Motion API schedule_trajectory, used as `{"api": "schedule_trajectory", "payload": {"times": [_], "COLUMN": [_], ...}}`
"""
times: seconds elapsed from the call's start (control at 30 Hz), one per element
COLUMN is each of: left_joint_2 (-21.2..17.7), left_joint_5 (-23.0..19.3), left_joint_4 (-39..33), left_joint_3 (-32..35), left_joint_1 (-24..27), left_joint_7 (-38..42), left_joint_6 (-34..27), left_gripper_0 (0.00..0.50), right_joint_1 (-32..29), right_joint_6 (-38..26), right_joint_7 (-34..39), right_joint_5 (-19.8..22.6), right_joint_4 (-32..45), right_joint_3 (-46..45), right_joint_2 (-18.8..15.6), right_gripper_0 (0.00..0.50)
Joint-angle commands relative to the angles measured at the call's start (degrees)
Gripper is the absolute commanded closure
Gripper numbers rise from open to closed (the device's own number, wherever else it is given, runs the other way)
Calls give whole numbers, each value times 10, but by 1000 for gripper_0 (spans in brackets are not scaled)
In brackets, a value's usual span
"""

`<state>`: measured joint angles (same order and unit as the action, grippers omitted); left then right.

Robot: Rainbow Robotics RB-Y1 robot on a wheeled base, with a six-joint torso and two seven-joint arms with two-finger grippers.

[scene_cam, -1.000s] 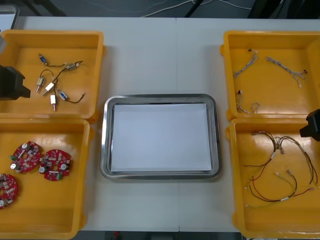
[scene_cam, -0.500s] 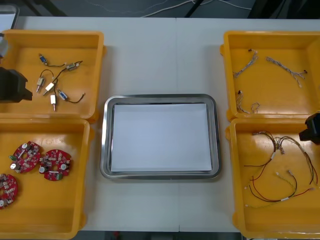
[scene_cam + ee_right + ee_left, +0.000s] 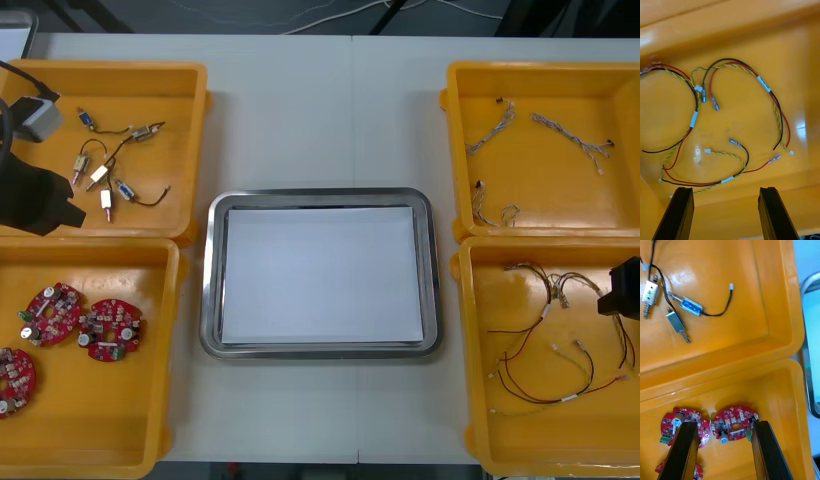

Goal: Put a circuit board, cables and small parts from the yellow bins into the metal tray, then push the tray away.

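My left gripper (image 3: 724, 424) is open above the near left yellow bin (image 3: 790, 397), and a round red circuit board (image 3: 733, 423) lies below the gap between its fingers. More boards (image 3: 679, 423) lie beside it. From the front, the left arm (image 3: 38, 198) reaches the wall between the two left bins, close to the boards (image 3: 110, 330). My right gripper (image 3: 725, 190) is open above the red and yellow cables (image 3: 733, 112) in the near right bin (image 3: 545, 440). That arm (image 3: 622, 290) shows at the table's right edge. The metal tray (image 3: 320, 195), white inside, holds nothing.
Small metal parts (image 3: 105, 170) with black leads lie in the far left bin (image 3: 190, 120). Twisted blue and white cables (image 3: 495, 130) lie in the far right bin (image 3: 455, 150). Bare table runs beyond the tray's far rim.
The left arm has swung in from the left edge toward the near bin and now reaches the wall between the left bins. The right gripper has drifted slightly nearer.
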<state>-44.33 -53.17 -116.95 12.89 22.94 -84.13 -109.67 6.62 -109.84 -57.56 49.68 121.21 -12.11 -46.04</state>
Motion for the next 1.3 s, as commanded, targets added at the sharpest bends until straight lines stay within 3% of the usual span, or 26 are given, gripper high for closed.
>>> {"api": "schedule_trajectory", "payload": {"times": [0.03,0.17,0.5,0.77,1.3], "left_joint_2": [-52,-70,-82,-81,-82], "left_joint_5": [-39,-50,-105,-120,-127], "left_joint_4": [-59,-102,-120,-128,-128], "left_joint_3": [28,57,137,185,226], "left_joint_1": [-63,-112,-189,-226,-323], "left_joint_7": [1,-38,-168,-290,-482], "left_joint_6": [-3,-3,-3,-3,-2], "left_gripper_0": [81,0,0,0,0], "right_joint_1": [-42,-79,-156,-183,-198], "right_joint_6": [2,28,99,116,117], "right_joint_7": [69,148,296,394,428], "right_joint_5": [6,0,-9,-27,-77], "right_joint_4": [26,57,90,98,87], "right_joint_3": [8,8,8,8,11], "right_joint_2": [-6,-6,1,37,106], "right_gripper_0": [0,0,0,0,0]}}
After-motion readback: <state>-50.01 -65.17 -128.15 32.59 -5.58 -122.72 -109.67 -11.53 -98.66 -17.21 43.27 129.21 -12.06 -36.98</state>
